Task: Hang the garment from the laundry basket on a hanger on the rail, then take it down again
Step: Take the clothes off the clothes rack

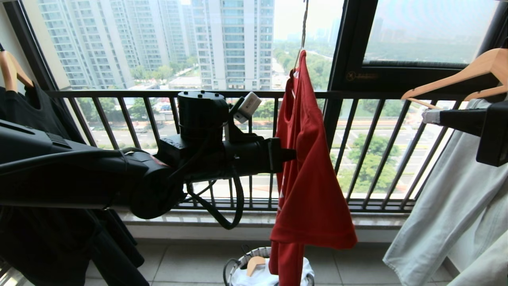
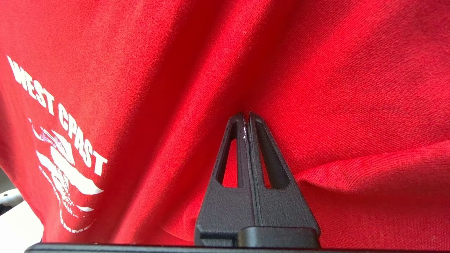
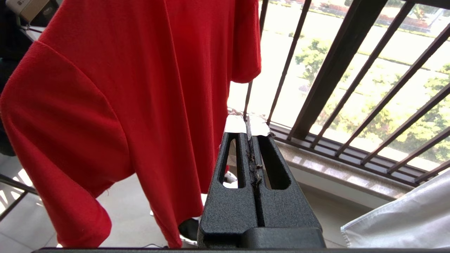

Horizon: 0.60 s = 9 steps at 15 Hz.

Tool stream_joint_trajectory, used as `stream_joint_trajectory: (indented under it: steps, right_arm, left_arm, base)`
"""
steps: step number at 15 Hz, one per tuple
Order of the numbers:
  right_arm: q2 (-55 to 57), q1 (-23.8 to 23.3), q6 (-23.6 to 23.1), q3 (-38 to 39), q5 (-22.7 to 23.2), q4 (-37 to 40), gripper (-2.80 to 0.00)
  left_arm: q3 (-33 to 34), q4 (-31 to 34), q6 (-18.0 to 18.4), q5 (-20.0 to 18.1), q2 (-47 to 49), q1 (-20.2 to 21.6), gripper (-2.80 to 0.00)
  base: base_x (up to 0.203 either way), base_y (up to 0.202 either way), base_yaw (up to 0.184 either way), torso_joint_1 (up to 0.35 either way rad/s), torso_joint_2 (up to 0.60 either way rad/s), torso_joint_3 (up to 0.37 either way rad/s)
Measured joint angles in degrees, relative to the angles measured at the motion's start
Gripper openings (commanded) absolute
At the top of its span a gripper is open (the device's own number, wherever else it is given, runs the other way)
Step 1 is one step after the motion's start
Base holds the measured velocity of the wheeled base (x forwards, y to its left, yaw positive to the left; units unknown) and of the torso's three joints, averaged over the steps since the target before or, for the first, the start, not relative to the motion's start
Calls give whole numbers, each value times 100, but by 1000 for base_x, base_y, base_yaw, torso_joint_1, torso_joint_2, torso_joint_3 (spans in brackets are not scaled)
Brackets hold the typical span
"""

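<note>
- Head view: the red T-shirt is seen hung edge-on from a thin wire hanger whose neck runs up out of the picture, in front of the dark barred balcony railing.
- The shirt's lower part is seen in front of the small round laundry basket on the tiled floor; a wooden hanger and white cloth lie inside the basket.
- The left gripper is held level, its tip pressed against the shirt's side at mid-height.
- A black garment is hung at the left edge, pale trousers at the right edge under a wooden hanger.
- Left wrist view: the left gripper is shown with jaws fully together, tips pushed into a crease of the red cloth; whether any fabric is pinched cannot be told. White "WEST COAST" lettering is visible to one side.
- Right wrist view: the right gripper is shown closed on nothing, near the hanging shirt but apart from it, with the railing behind.
</note>
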Motion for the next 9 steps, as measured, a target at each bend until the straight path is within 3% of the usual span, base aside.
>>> stream_joint_trajectory:
  steps: [4,5,9]
  right_arm:
    - [-119,381,-37,68,36,49,-280]
    - [-150,503,-38,106,38,164,0]
    - [-295,1029,-26,304,72,464,0]
  left_arm:
    - [-7,-7,10,17,4,-12,-280]
    - [-10,-7,10,17,9,-12,-280]
    - [-16,-93,13,37,75,-12,-280]
  base:
    - [0,0,0,0,0,0]
    - [0,0,0,0,0,0]
    - [0,0,0,0,0,0]
